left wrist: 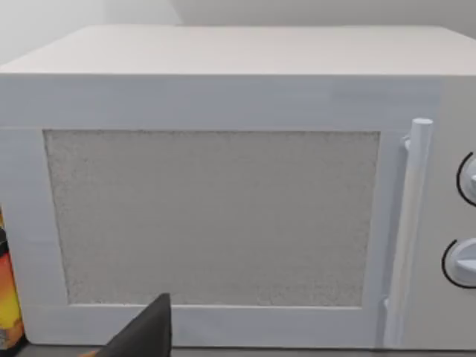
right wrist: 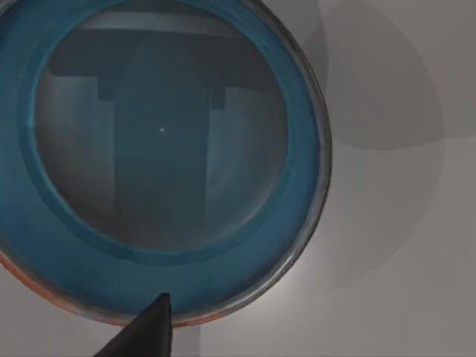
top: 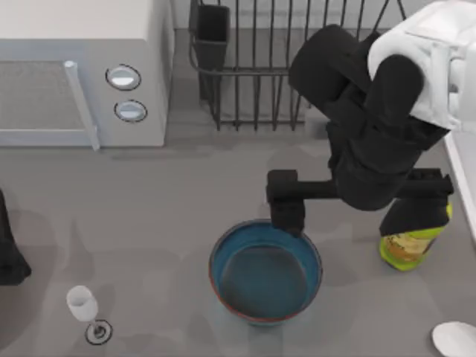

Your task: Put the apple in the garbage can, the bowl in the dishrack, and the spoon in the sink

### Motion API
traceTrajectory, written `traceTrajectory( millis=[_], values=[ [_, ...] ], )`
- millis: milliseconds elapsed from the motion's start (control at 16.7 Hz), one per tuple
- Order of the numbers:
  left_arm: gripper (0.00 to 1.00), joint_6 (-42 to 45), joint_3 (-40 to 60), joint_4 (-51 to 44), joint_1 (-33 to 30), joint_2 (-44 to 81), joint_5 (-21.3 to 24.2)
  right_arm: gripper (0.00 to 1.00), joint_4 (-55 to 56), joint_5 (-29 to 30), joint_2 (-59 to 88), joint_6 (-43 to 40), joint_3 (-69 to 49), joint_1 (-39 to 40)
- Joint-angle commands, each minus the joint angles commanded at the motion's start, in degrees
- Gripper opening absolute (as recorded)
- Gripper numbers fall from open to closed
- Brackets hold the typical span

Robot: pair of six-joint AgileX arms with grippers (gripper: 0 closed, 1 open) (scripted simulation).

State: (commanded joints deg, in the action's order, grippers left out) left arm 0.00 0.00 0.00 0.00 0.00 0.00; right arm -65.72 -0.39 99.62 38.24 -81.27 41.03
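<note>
Bowl [top: 265,272] handling is the step in hand: the bowl sits upright on the table [top: 149,223], directly below and just in front of the right claw [top: 287,216], which hovers at its far rim. In the right wrist view the teal inside of the bowl [right wrist: 160,149] lies under the claw, with one dark fingertip [right wrist: 145,331] over the reddish rim. Whether the fingers are apart or together cannot be told. As a judgement, the next move calls for lowering onto the rim, closing on it, then lifting and carrying toward the rack.

Beside the claw, under the right arm, stands a yellow-green bottle [top: 409,245], partly covered. A wine glass [top: 83,306] stands well away to the left. Beyond the claw, the dishrack [top: 282,67] is cut off by the arm and the frame edge. The left claw is parked at the left edge, facing the microwave [left wrist: 223,208]; its finger state cannot be told.
</note>
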Motion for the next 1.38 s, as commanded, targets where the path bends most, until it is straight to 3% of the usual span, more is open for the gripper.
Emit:
traceTrajectory(
  millis=[240, 600, 1140, 1380],
  values=[
    [1.0, 0.0, 0.0, 0.0, 0.0, 0.0, 0.0, 1.0, -4.8, 0.39, 7.42, 1.19, -6.64, 0.24],
    [1.0, 0.0, 0.0, 0.0, 0.0, 0.0, 0.0, 1.0, -4.82, 0.41, 7.72, 1.25, -6.69, 0.07],
    [1.0, 0.0, 0.0, 0.0, 0.0, 0.0, 0.0, 1.0, 13.4, 0.34, 13.43, 2.8, 5.9, 1.95],
    [1.0, 0.0, 0.0, 0.0, 0.0, 0.0, 0.0, 1.0, 16.27, 0.48, 13.88, 1.49, 8.33, 0.38]
  ],
)
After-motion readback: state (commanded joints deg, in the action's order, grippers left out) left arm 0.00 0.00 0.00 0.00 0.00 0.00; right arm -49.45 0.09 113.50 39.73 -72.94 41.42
